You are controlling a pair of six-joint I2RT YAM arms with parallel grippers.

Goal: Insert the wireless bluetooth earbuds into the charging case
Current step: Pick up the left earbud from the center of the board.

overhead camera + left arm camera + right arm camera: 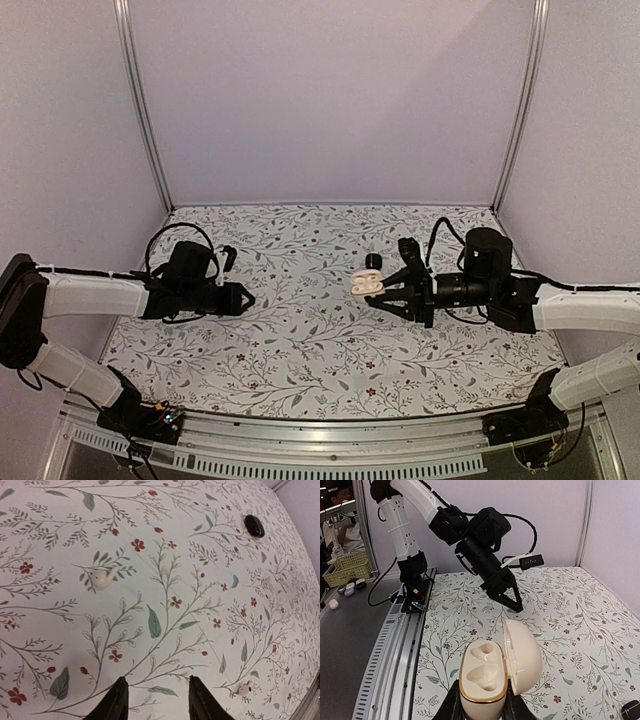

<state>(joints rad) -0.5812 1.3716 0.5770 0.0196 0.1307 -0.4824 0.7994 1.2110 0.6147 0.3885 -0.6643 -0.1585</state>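
Right wrist view: the open cream charging case is gripped by the right gripper, held well above the table. The left gripper is parted, a white earbud lying ahead.

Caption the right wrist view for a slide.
Right pincer grips the open, empty cream charging case, facing the left pincer.
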